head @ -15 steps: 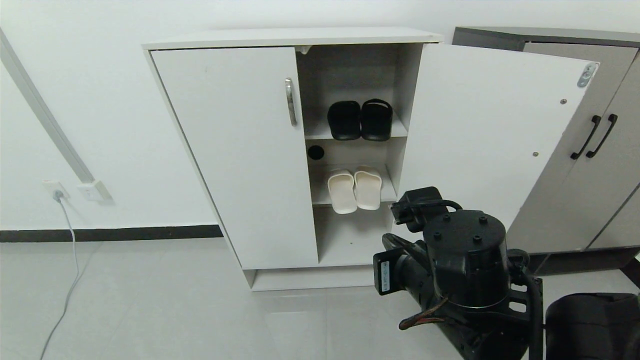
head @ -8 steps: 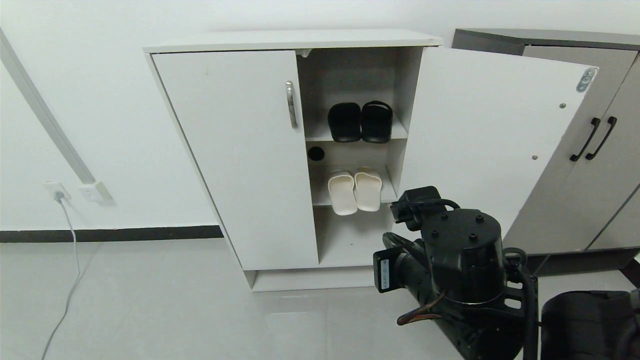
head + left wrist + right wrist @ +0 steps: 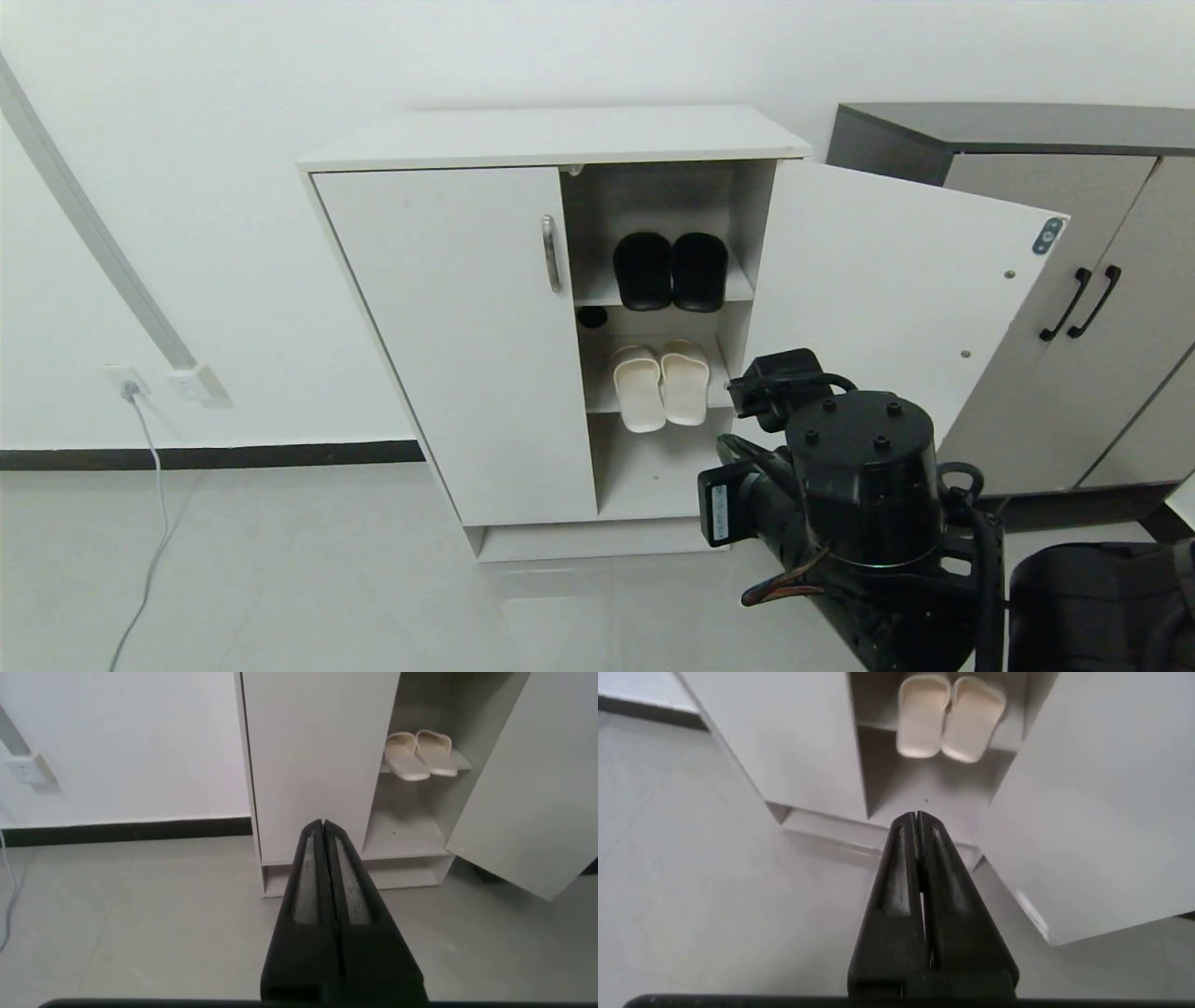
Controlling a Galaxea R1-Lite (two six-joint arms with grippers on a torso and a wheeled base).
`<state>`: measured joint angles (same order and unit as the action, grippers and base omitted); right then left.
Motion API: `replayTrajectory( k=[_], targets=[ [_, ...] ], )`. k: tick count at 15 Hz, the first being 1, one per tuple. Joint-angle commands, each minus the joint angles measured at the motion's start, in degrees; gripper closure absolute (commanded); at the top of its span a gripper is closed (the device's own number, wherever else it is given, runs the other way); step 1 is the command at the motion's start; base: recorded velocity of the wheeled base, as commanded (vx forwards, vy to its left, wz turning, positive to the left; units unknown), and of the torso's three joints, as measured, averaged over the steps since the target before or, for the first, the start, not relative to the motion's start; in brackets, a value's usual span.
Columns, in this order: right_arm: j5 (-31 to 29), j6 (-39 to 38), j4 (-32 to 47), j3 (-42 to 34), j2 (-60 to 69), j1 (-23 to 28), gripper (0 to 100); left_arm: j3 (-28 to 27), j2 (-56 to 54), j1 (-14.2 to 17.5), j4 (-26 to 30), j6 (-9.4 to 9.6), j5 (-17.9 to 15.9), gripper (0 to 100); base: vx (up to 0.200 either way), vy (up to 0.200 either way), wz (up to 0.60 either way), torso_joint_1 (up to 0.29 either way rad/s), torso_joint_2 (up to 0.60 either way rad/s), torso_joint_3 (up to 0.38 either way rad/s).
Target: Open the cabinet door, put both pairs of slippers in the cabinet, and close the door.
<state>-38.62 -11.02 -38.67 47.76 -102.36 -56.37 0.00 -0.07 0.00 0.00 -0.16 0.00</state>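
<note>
With the left gripper [image 3: 322, 838] closed tight and empty, facing the cabinet [image 3: 467, 336], the black slippers [image 3: 670, 271] sit on its upper shelf and the white slippers [image 3: 661, 385] on the shelf below, so I judge only closing remains. The door [image 3: 887, 299] stands open to the right; the right gripper [image 3: 917, 835], also closed and empty, must swing it leftward shut.

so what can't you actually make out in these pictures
Head view: the left half of the cabinet, behind its closed left door.
Head view: the open right door shows its inner face; its outer face and handle are turned away.
Head view: the dark round spot behind the shelves is too small to identify.
Right wrist view: the shut right gripper covers part of the cabinet's base.
</note>
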Motion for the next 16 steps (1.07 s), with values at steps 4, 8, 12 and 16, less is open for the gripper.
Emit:
replayTrajectory(
  k=[4,8,12,16],
  targets=[
    [0.04,0.03,0.00,0.14,-0.82,0.12,100,0.00,0.07,0.00,0.00,0.07,0.00,100,0.000,0.000,0.00,0.122,-0.46,-0.336],
    [0.04,0.03,0.00,0.14,-0.91,0.21,100,0.00,0.07,0.00,0.00,0.07,0.00,100,0.000,0.000,0.00,0.158,-0.48,-0.336],
    [-0.05,0.12,0.00,0.05,-0.82,0.21,100,0.00,0.07,0.00,0.00,0.07,0.00,100,0.000,0.000,0.00,0.187,-0.50,-0.320],
    [-0.05,0.12,0.00,0.05,-0.82,0.38,100,0.00,0.07,0.00,0.00,0.07,0.00,100,0.000,0.000,0.00,0.202,-0.52,-0.317]
  ],
)
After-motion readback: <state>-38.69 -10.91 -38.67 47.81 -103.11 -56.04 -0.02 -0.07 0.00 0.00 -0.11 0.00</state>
